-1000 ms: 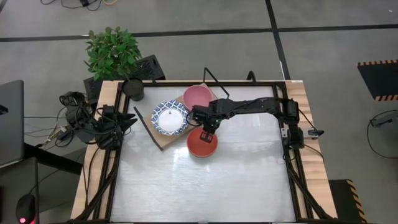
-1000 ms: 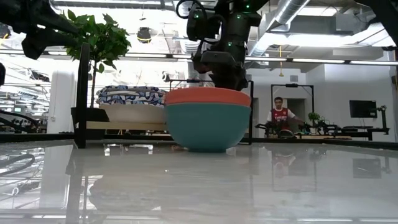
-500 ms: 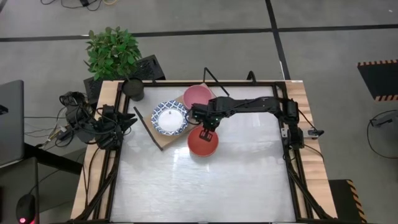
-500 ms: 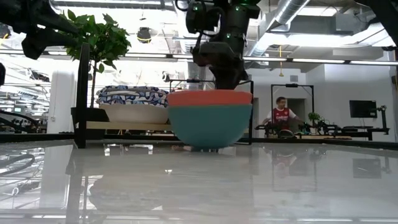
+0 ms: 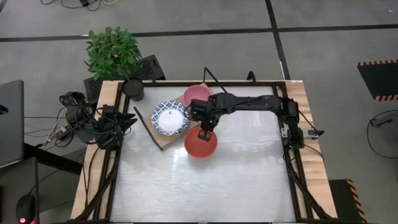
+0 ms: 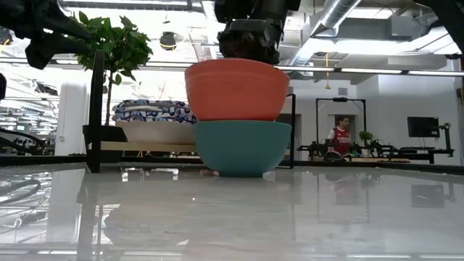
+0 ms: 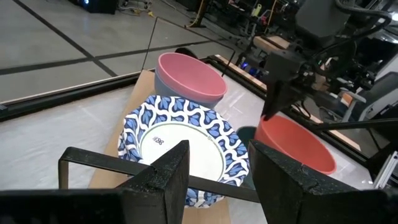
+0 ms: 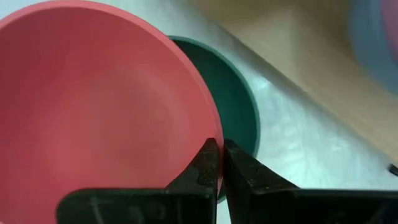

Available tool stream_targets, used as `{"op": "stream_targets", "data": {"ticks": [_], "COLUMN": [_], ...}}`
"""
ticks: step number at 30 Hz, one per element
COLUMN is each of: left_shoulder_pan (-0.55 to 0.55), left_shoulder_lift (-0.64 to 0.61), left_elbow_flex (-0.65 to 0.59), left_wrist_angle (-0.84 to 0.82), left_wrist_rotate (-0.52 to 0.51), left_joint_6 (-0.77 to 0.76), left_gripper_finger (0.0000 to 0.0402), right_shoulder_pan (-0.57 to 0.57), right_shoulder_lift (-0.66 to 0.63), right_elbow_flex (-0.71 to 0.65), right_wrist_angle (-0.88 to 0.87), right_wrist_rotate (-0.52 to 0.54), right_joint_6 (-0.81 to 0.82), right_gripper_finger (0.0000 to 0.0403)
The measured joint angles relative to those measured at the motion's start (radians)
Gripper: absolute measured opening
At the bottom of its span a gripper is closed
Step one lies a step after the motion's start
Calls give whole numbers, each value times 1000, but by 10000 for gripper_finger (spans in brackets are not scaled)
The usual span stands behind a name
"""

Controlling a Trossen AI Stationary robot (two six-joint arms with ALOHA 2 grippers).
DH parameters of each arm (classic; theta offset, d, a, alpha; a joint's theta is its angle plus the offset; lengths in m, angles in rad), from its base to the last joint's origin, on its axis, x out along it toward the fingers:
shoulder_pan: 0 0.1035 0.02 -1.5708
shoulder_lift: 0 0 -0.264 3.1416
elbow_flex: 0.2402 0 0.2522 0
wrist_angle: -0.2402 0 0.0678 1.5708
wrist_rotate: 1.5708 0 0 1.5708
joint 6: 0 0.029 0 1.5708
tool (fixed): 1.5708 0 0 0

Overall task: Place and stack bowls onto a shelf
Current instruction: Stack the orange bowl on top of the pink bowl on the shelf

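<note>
Here the right gripper [image 5: 206, 131] pinches the rim of a plain deep pink-red bowl [image 5: 200, 144] between its two dark fingers [image 8: 208, 163], pressed tight onto the thin wall, and holds it clear of the table. In the low view the pink-red bowl [image 6: 236, 89] hangs level just above a plain deep teal bowl [image 6: 242, 147], which stands on the pale glossy tabletop [image 6: 290, 217]; whether the two bowls touch cannot be told from there. The right wrist view shows the teal bowl [image 8: 239, 112] peeking out from under the red one, off to one side. Beside them, on the flat light-wood shelf with thin black wire legs [image 5: 163, 140], lies a shallow white-centred bowl with a blue patterned rim [image 5: 170, 118], and next to it a deeper bowl with a pink inside and pale blue outside [image 7: 188, 76]. The left gripper [image 7: 214, 171] waits at the table's left edge, jaws spread, facing the patterned bowl. A potted green plant [image 5: 112, 51] stands past the far left corner. A person in a red shirt [image 6: 339, 137] sits in the room behind.
</note>
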Motion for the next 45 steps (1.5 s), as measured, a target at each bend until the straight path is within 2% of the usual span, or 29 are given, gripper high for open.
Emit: {"op": "stream_targets", "data": {"ticks": [5, 11, 20, 26, 29, 36, 45], "left_shoulder_pan": [0, 0, 0, 0, 0, 0, 0], "left_shoulder_lift": [0, 0, 0, 0, 0, 0, 0], "left_elbow_flex": [0, 0, 0, 0, 0, 0, 0], "left_wrist_angle": [0, -1, -1, -2, -3, -6, -8], "left_wrist_rotate": [2, 0, -3, -13, -32, -31, -32], "left_joint_6": [0, 4, 4, 5, 5, 5, 5], "left_gripper_finger": [151, 151, 151, 151, 151, 151, 151], "right_shoulder_pan": [-1, -24, -211, -349, -391, -426, -455], "right_shoulder_lift": [-11, -116, -260, -235, -187, -94, -66], "right_elbow_flex": [0, 18, 27, 26, 26, 23, 24], "right_wrist_angle": [-3, -3, 131, 220, 235, 214, 193], "right_wrist_rotate": [-13, -16, 48, 37, -28, -62, -57], "right_joint_6": [3, -20, 33, 116, 128, 129, 117], "right_gripper_finger": [29, 29, 29, 29, 29, 29, 29]}}
